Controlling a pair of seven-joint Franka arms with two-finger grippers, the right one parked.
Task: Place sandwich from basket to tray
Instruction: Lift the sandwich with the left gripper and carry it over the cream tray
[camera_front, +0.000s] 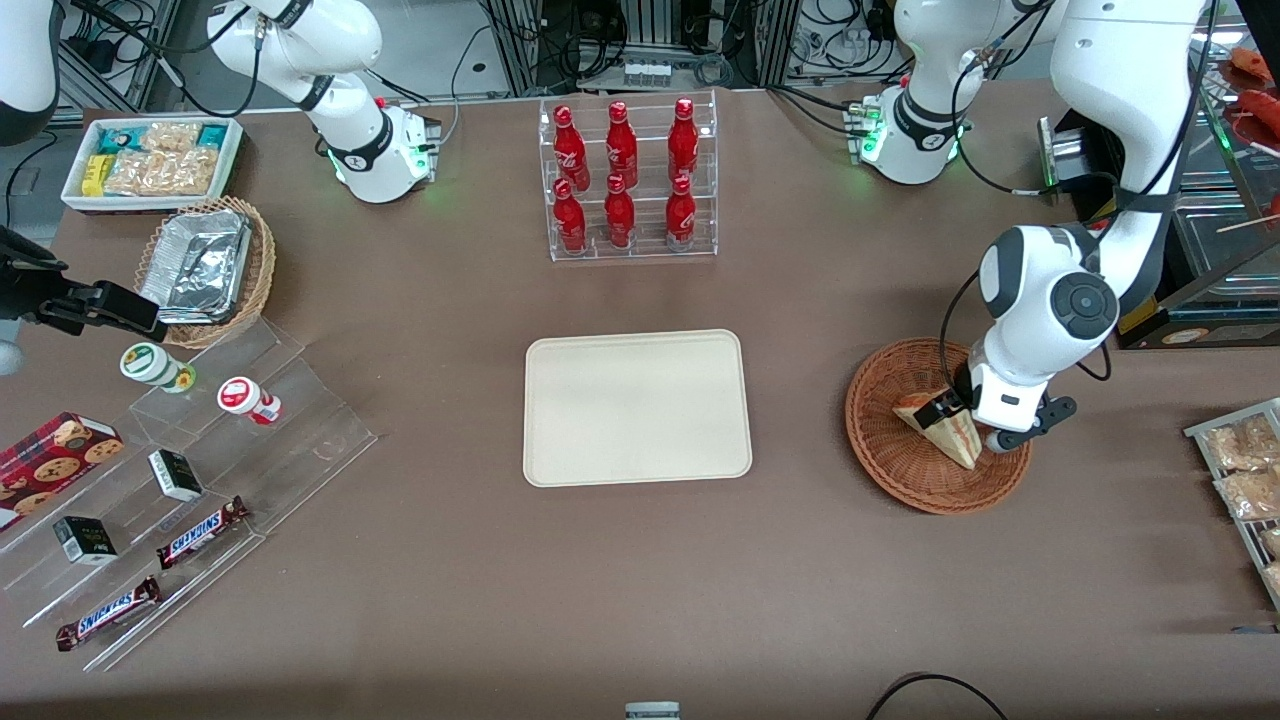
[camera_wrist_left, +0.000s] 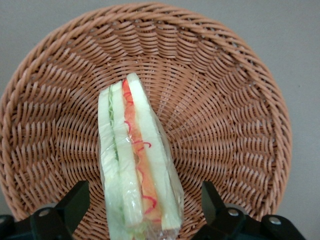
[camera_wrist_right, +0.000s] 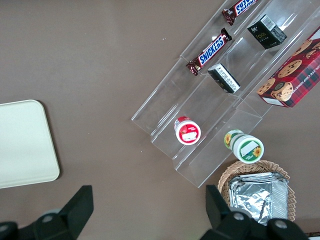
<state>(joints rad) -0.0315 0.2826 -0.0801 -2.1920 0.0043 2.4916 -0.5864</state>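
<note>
The sandwich (camera_front: 938, 427), a wrapped pale wedge with red and green filling, lies in the round reddish-brown wicker basket (camera_front: 880, 455) toward the working arm's end of the table. My left gripper (camera_front: 962, 412) is above the basket, open, with one finger on each side of the sandwich. In the left wrist view the sandwich (camera_wrist_left: 135, 150) stands between the two black fingers (camera_wrist_left: 75, 202) with a gap on each side, over the basket weave (camera_wrist_left: 225, 100). The cream-beige tray (camera_front: 637, 407) lies flat at the table's middle with nothing on it.
A clear rack of red bottles (camera_front: 628, 180) stands farther from the front camera than the tray. Toward the parked arm's end are a white snack bin (camera_front: 150, 160), a tan basket of foil containers (camera_front: 205, 265) and a clear stepped shelf (camera_front: 200, 470). Packets (camera_front: 1245, 470) lie at the working arm's edge.
</note>
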